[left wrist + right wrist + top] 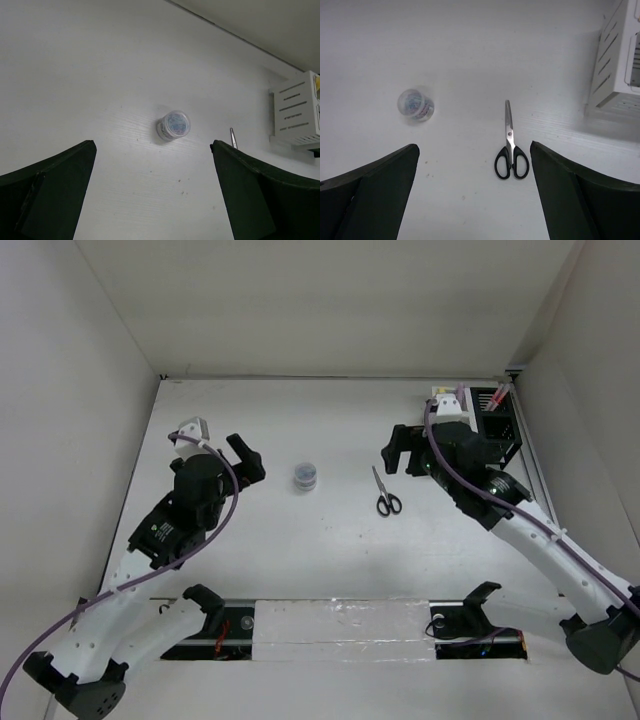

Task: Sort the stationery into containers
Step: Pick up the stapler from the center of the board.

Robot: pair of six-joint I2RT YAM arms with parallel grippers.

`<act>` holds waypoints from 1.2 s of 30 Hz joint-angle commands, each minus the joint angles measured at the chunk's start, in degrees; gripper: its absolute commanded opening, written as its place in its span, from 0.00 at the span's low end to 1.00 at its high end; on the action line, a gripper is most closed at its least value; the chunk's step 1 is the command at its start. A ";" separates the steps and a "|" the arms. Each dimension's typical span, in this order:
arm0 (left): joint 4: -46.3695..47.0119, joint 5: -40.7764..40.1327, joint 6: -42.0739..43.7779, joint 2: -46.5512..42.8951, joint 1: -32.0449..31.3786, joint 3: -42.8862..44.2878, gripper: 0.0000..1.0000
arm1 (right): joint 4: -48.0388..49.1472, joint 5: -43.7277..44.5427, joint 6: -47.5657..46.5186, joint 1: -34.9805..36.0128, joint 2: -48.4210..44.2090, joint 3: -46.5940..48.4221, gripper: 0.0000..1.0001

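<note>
Black-handled scissors [385,494] lie closed on the white table, blades pointing away; they also show in the right wrist view [510,146]. A small round roll-like tub [306,476] stands left of them and shows in the left wrist view [174,125] and the right wrist view [416,104]. The white organizer [447,400] and the black organizer [499,428] stand at the back right with pens and highlighters sticking out. My left gripper [250,462] is open and empty, left of the tub. My right gripper [392,452] is open and empty, high above the table near the scissors.
White walls close the table on the left, back and right. A black rail with a taped strip [340,625] runs along the near edge between the arm bases. The white organizer also shows in both wrist views [299,114] [616,70].
</note>
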 commanded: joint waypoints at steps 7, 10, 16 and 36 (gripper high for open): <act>1.85 0.59 2.04 0.70 0.14 -0.62 1.00 | -4.05 2.80 6.56 -1.65 5.67 -2.30 0.96; 1.23 4.37 1.50 3.77 0.14 0.87 1.00 | -2.29 -0.17 3.77 -3.83 3.82 -4.16 0.94; -0.87 2.27 2.12 8.44 0.14 2.72 1.00 | -6.69 1.04 3.32 -6.74 9.00 -3.64 0.91; -1.67 5.60 3.96 10.90 0.14 2.28 1.00 | -10.64 -4.67 2.80 -10.43 27.37 -3.46 0.63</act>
